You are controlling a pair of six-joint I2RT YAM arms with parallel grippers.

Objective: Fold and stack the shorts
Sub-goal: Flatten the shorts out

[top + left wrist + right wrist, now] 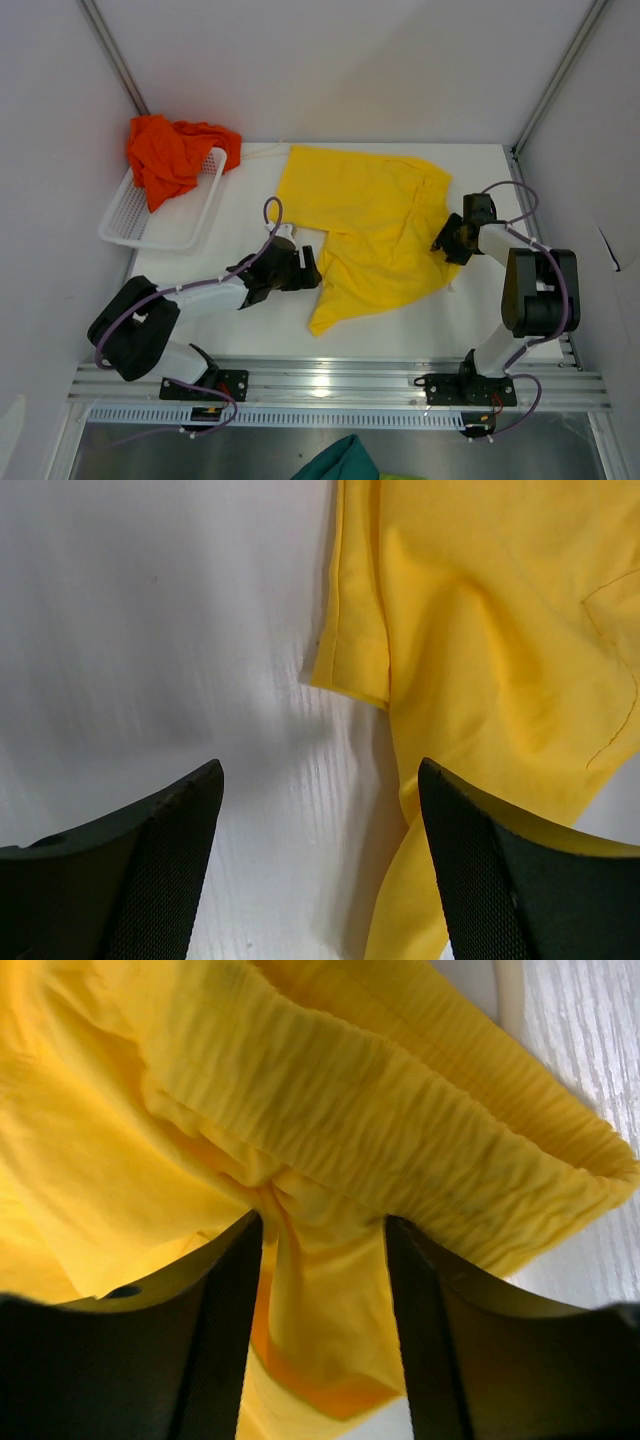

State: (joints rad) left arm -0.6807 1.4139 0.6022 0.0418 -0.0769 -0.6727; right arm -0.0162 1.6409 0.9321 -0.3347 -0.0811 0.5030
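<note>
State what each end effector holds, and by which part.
Left end effector holds nothing. Right end effector straddles the yellow shorts beside the waistband; whether gripped cannot be told.

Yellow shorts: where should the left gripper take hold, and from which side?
Probably the leg hem corner of the yellow shorts, approached from the bare table on the left arm's side. That stitched hem is a free edge lying flat, and the open left gripper straddles its line, with one finger over table and the other over fabric. A straight descent there should pinch it.
</note>
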